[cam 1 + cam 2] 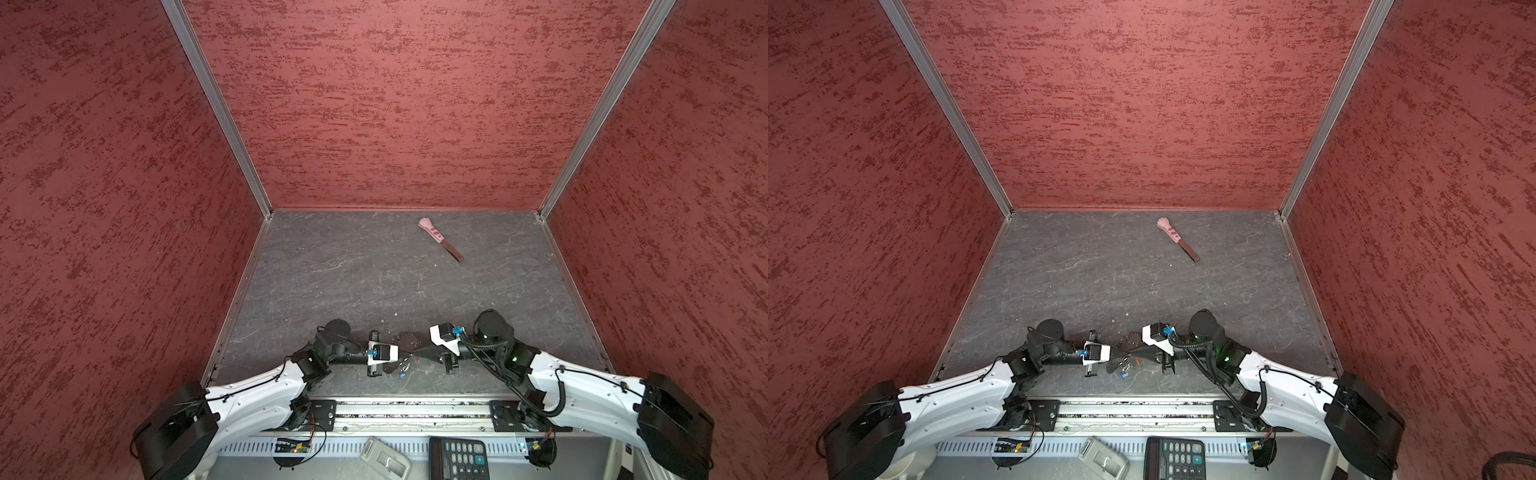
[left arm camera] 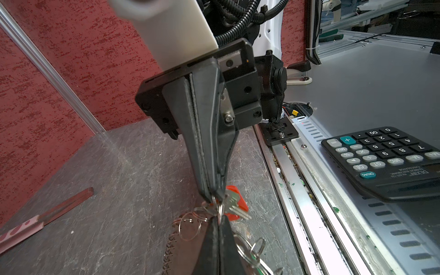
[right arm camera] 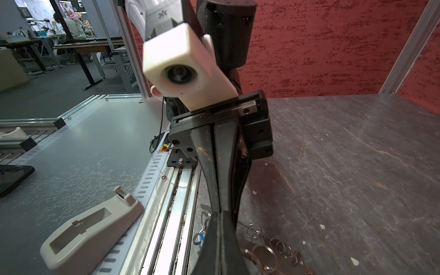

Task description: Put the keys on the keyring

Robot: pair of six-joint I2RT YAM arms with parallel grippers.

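My two grippers meet tip to tip low over the table's front middle, both shut. In the left wrist view my left gripper [image 2: 217,217] pinches a silver ring of the keyring [image 2: 190,228], whose ring chain and brown strap lie beneath. My right gripper [image 2: 214,196] pinches at the red-tagged key [image 2: 234,202] on the same ring. A green tag [image 2: 253,258] peeks out beside the left fingers. In the right wrist view a blue-tagged key [image 3: 200,237] lies by my right gripper [image 3: 217,214]. In a top view the keys [image 1: 405,369] sit just below the joined tips [image 1: 410,355].
A pink-handled tool [image 1: 440,239] with a dark flat blade lies far back on the grey table [image 1: 374,282]. Red walls enclose three sides. Past the front rail [image 1: 415,409] sit a calculator [image 1: 459,457] and a beige tape dispenser [image 1: 384,459].
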